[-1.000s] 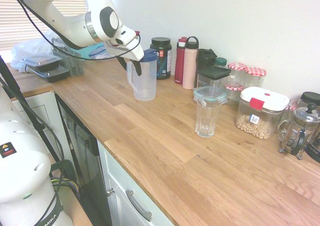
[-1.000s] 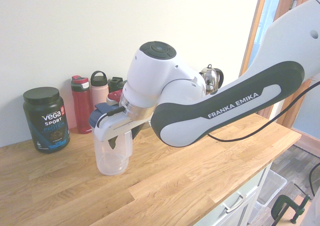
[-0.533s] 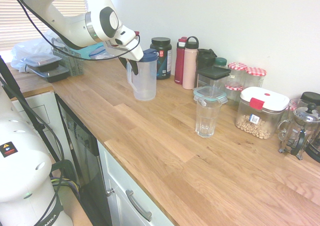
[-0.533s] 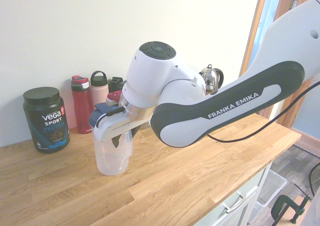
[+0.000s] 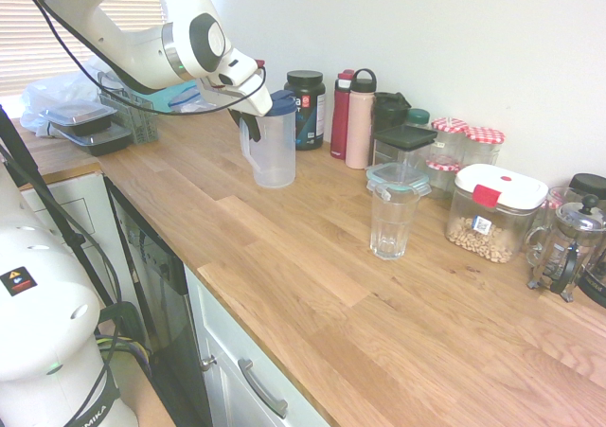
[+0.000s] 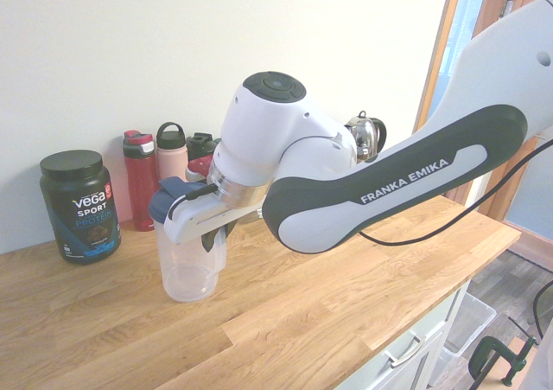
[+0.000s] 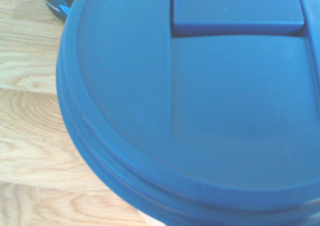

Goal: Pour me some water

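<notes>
Pitcher (image 5: 273,151) on worktop (image 5: 312,285) toward back edge, tub (image 5: 306,108) and bottles (image 5: 352,117) behind; glass (image 5: 392,221) mid-worktop, before containers (image 5: 492,211).

First exterior view is looking down along the counter (image 5: 312,285) from high behind the arm's base. Second is facing the wall, closer, sharing the pitcher (image 5: 272,148). Wrist view is hovering just over its blue lid (image 7: 200,100).

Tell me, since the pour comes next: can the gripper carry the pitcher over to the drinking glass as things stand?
Probably yes. The gripper is shut on the pitcher at its handle, and the bare counter between it and the glass leaves the way free. The storage jars stand behind the glass, not in the path.
</notes>
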Motion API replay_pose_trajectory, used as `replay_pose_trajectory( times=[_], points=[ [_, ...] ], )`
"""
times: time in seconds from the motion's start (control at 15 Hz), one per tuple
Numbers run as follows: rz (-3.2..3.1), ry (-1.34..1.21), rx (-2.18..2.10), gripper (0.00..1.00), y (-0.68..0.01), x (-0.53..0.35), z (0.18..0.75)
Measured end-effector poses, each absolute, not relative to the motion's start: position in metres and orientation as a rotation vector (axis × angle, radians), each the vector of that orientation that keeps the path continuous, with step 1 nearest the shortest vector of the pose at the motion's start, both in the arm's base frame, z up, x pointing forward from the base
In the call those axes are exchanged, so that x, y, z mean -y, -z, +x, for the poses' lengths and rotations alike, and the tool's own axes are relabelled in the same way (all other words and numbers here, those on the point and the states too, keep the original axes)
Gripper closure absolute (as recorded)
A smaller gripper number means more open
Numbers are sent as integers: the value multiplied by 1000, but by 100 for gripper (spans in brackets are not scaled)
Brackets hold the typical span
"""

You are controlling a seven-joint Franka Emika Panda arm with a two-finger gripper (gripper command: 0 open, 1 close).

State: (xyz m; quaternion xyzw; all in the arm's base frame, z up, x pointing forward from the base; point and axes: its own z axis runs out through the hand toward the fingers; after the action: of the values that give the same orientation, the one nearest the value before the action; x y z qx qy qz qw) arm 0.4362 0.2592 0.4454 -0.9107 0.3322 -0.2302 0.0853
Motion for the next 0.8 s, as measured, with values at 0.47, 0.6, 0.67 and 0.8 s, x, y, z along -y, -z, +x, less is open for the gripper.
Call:
replay_pose_trajectory(
  times=[0.47, 0.6, 0.67, 0.8],
  points=[
    [-2696, 709, -997, 100, -468, -241, 386],
    [-2689, 734, -1000, 100, -486, -222, 360],
    [-2691, 733, -1009, 100, -493, -207, 349],
    [-2702, 716, -1044, 100, -499, -170, 327]
  ],
)
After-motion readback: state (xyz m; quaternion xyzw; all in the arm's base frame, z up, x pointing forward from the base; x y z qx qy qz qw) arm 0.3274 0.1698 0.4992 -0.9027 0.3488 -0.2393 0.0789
